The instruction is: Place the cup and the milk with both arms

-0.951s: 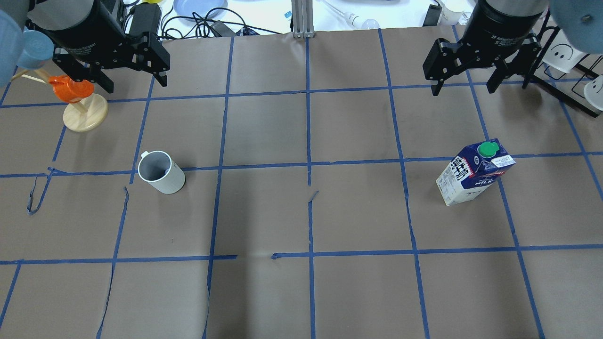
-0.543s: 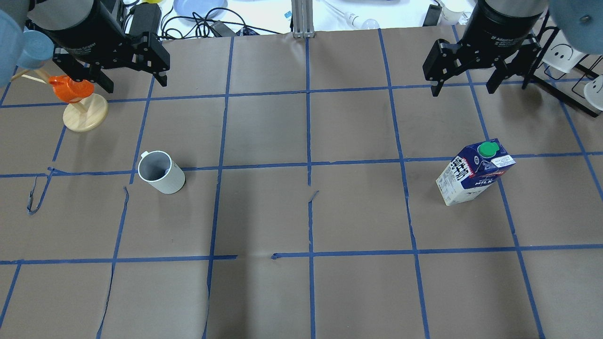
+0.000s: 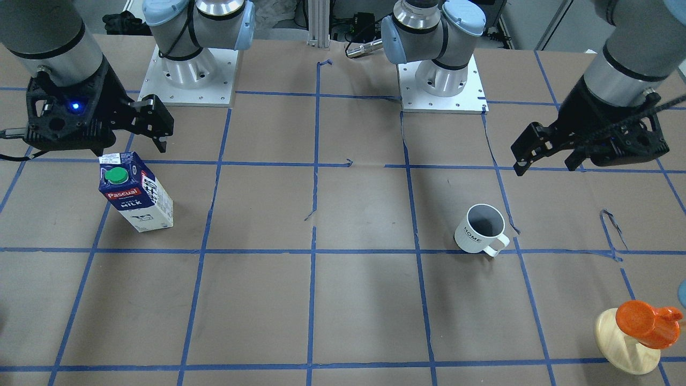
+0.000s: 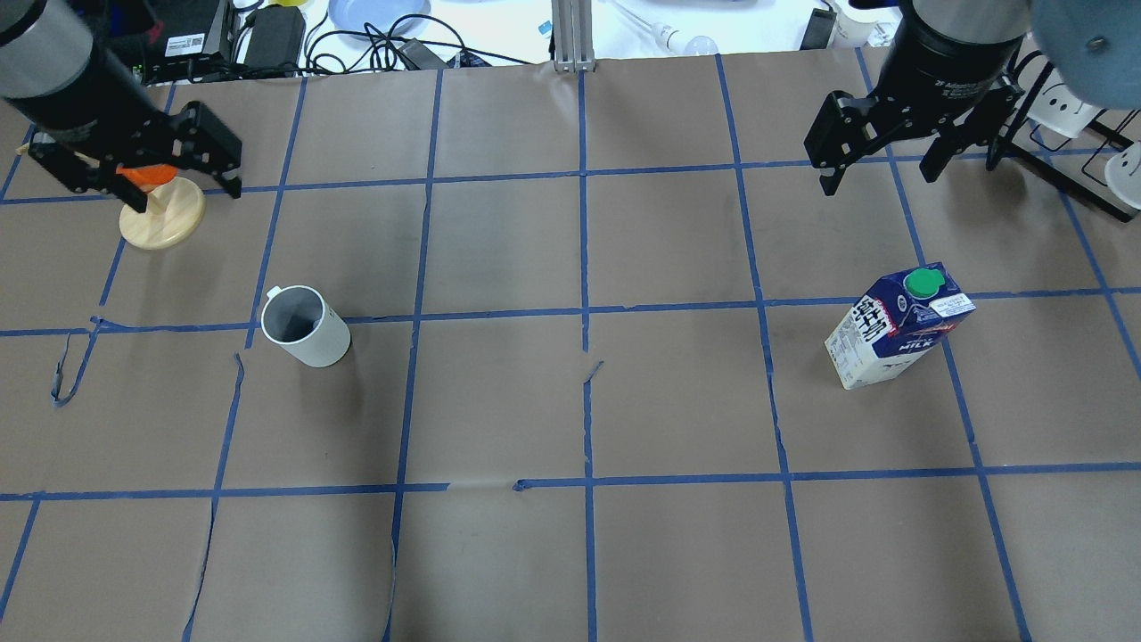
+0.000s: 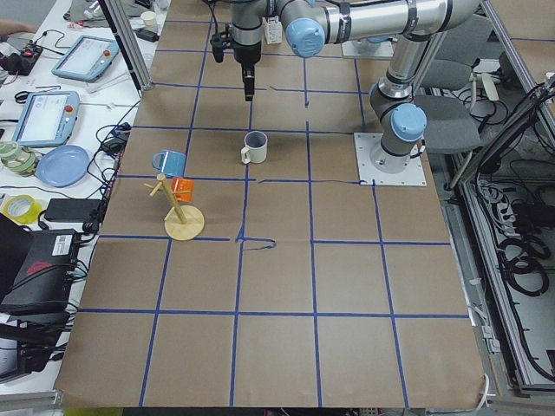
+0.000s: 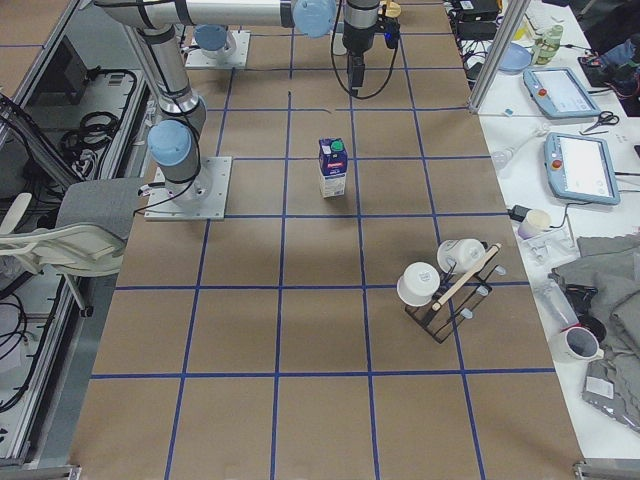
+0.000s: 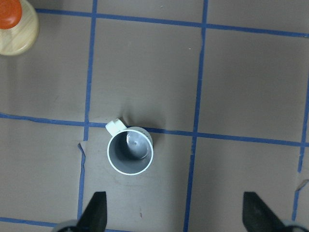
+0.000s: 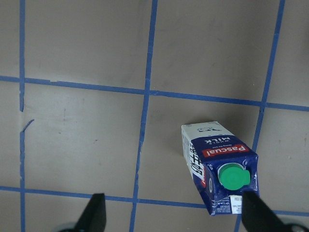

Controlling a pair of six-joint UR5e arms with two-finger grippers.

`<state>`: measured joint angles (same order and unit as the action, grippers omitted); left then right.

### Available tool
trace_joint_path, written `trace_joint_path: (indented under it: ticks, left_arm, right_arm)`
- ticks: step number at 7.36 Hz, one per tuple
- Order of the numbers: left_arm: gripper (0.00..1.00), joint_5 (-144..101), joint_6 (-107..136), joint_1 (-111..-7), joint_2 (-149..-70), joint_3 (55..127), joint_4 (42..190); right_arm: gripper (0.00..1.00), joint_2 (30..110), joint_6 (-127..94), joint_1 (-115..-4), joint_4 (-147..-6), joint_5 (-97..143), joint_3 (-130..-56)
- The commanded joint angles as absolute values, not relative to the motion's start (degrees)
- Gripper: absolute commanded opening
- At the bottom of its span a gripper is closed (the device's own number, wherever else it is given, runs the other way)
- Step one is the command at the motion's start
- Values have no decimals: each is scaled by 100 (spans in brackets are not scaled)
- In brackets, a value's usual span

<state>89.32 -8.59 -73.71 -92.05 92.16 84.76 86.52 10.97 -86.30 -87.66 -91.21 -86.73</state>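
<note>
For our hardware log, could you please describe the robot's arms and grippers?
The left arm and right arm are grey-silver tubes with light blue joint caps, on white base plates. The left gripper and right gripper are black two-finger linkages; the right one shows a blue light, and a black cable crosses the left.

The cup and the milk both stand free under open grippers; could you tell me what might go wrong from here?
1. In the right wrist view the milk sits to one side of the right gripper, near one finger and skewed to the jaws; a straight descent could topple it.
2. The cup sits off-centre under the left gripper, handle sticking out; a finger might clip its rim or handle.
</note>
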Motion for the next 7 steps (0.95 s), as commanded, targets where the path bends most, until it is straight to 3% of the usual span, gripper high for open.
trace_joint_path:
  ticks: [1, 3, 6, 7]
  left_arm:
    - [100, 8746, -1424, -6647, -9447, 10294, 7400]
    - [100, 8710, -1389, -6618, -9781, 11063, 6174]
    - [100, 8333, -1266, -6697, -9983, 11153, 6240]
    - [95, 8332, -1283, -6697, -10193, 11153, 6179]
  right_arm:
    - [100, 8622, 1921, -8229, -8798, -9193, -9077]
    - [100, 8622, 2537, -7789, -9453, -9202, -9769]
    - [100, 8404, 2935, -7664, -9852, -9587, -10248]
    - [100, 8341, 2927, -7664, -9853, -9598, -10257]
